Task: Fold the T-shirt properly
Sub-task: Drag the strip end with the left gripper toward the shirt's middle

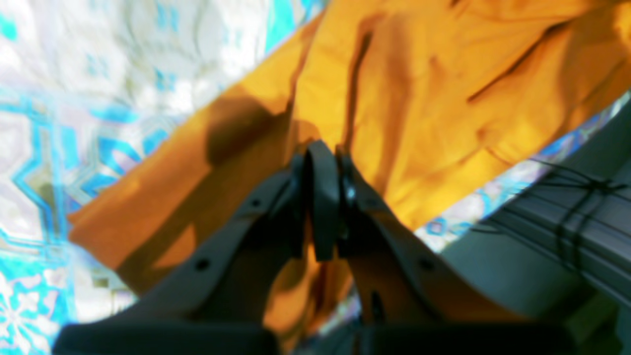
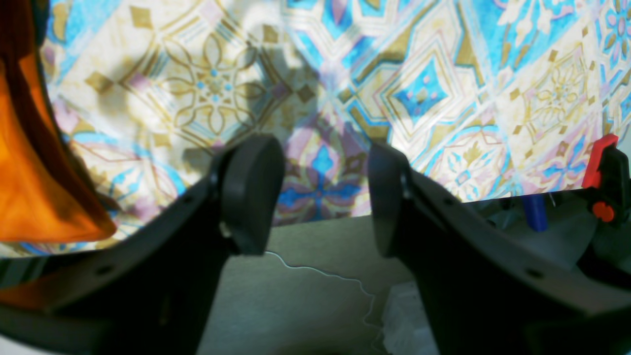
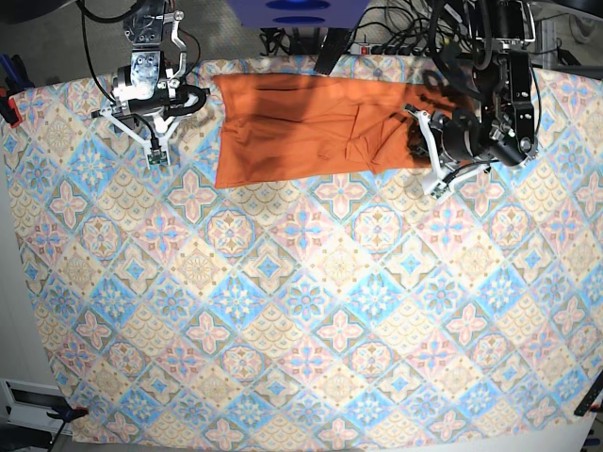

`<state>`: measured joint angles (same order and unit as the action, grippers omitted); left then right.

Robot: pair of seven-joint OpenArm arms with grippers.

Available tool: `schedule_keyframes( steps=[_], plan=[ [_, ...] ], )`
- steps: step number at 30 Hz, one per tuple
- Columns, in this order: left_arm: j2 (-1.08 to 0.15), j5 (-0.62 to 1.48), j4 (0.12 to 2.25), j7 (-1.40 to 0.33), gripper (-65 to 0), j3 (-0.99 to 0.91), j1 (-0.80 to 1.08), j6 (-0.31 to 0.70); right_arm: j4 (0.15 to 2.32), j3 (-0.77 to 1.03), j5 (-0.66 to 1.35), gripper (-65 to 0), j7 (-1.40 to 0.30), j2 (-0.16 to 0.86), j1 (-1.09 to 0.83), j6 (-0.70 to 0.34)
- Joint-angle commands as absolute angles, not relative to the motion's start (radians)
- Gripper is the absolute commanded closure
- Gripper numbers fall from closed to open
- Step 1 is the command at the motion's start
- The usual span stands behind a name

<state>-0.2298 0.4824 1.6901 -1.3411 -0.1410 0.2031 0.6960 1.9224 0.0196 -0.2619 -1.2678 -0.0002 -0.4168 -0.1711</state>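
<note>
1. Left wrist view: left gripper [image 1: 323, 162] clenched, jaws pressed together with orange cloth of the shirt [image 1: 443, 88] running under and between them; blurred, so a pinch of fabric likely but not certain. Shirt lies diagonally over the tablecloth [image 1: 74, 98].
2. Right wrist view: right gripper [image 2: 320, 197] released, jaws apart and holding nothing, hanging over the tablecloth edge. Shirt corner at far left. Red clamp [image 2: 599, 167] at right.
3. Base view: shirt [image 3: 301, 127] spread as a folded strip at the far edge of the tablecloth [image 3: 301, 311], centre. Right gripper [image 3: 155, 151] just left of it, apart. Left gripper [image 3: 424, 141] at its right end.
</note>
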Motion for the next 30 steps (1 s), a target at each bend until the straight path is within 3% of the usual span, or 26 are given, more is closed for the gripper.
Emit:
schedule_keyframes(
  steps=[1, 10, 18, 30],
  plan=[
    [-0.237, 0.498, 1.689, -1.314, 0.0, -0.145, 0.196, 0.698, 1.939, 0.021, -0.268, -30.3, -1.264, 0.002, -0.417, -0.168],
    [-0.237, 0.499, 1.589, -1.314, 0.0, -0.131, 0.168, 0.698, 1.939, 0.021, -0.268, -30.3, -1.265, 0.002, -0.417, -0.168],
    [-0.237, 0.504, 1.589, -1.314, 0.0, 0.091, 0.17, 0.698, 1.939, 0.021, -0.268, -30.3, -1.268, 0.002, -0.417, -0.168],
    [-0.237, 0.506, 1.593, -1.328, -0.5, 0.193, 0.174, 0.698, 1.939, 0.021, -0.268, -30.3, -1.267, 0.002, -0.414, -0.168]
  ],
)
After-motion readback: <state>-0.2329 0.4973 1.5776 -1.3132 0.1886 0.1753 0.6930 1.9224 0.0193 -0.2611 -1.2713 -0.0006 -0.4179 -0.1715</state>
